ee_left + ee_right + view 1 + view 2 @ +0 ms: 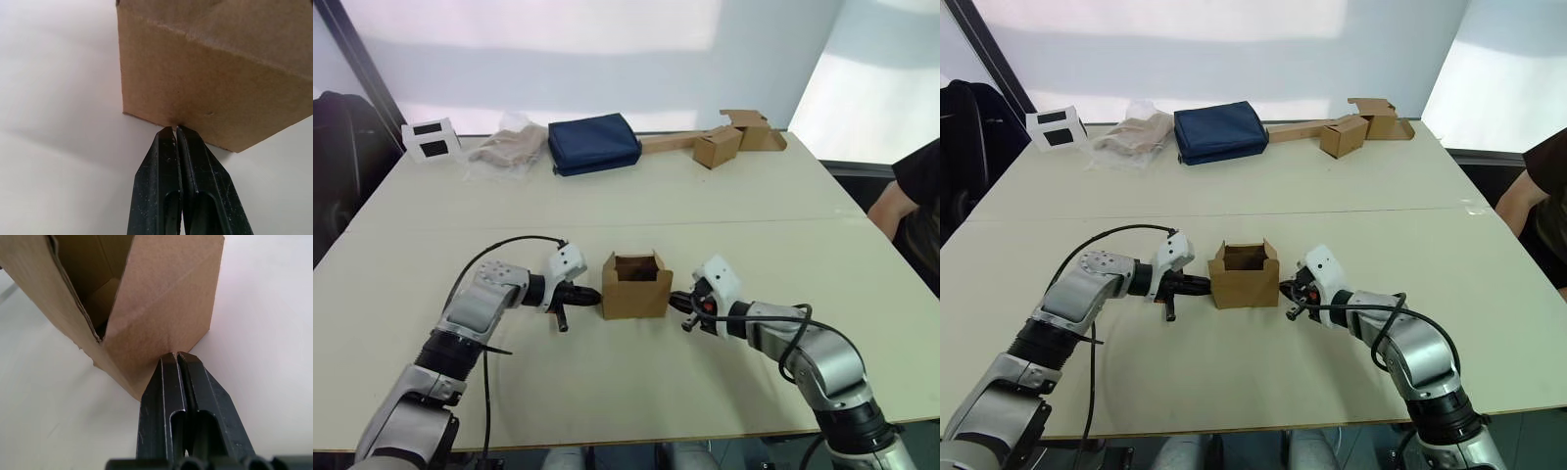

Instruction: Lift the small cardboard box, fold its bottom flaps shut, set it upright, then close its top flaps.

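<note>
I see a lab-like test room: a plain pale worktop (783, 211), blank white walls, scattered cardboard samples (736, 137).

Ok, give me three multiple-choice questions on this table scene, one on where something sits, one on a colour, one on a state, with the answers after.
1. Where does the small cardboard box stand?
A. at the far table edge
B. between the two end effectors
C. on the blue pouch

2. What colour is the fabric pouch at the far side of the table?
A. dark blue
B. red
C. yellow

3. How are the top flaps of the box?
A. folded shut
C. torn off and lying on the table
B. standing open

Answers:
1 B, the left end effector and the right end effector each meet one of its side walls.
2 A, it reads dark blue in both head views.
3 B, the dark inside of the box shows from above.
</note>
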